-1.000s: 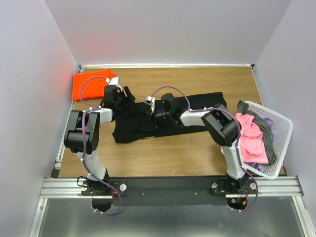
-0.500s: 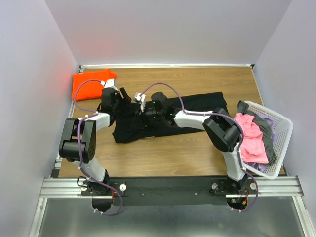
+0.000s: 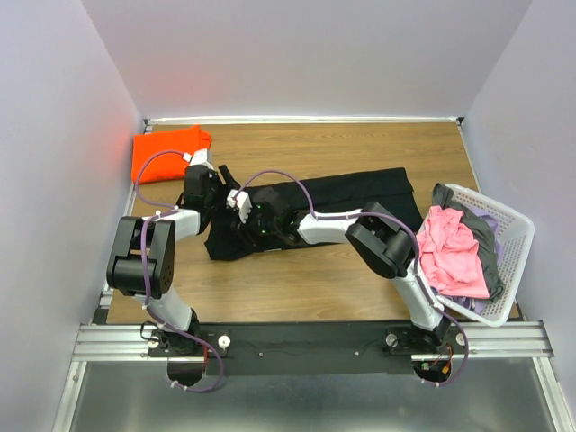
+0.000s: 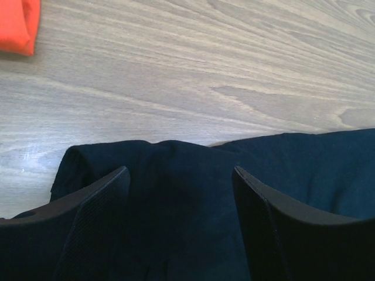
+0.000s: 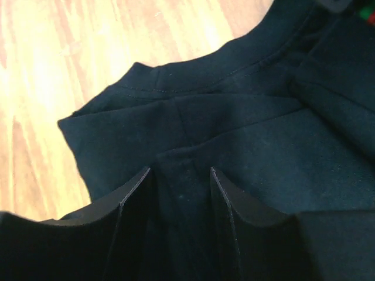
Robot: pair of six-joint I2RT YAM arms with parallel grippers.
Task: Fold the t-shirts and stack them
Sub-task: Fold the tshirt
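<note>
— Where is your left gripper point(image 4: 179, 172) now?
— It hangs low over the left end of the big plain black cloth t-shirt point(image 3: 360, 189). My two fingers there stand wide apart. The cloth lies loose under them and I hold nothing.
— And your right gripper point(image 5: 179, 172)?
— My right arm reaches far across to the left, so it sits just beside my left gripper. Its fingers are closer together, but still part open over the black cloth, with nothing squeezed between them.
— Where does that shirt lie?
— On the brown wooden table point(image 3: 360, 279). It runs from the middle out to the right and is bunched up at the left end.
— And the other shirts?
— The bright orange cloth t-shirt point(image 3: 166, 151) lies folded in the far left corner. The soft pink t-shirt point(image 3: 445, 247) and the grey-purple t-shirt point(image 3: 488, 241) are piled in the white plastic lattice basket point(image 3: 515, 261) at the right edge
</note>
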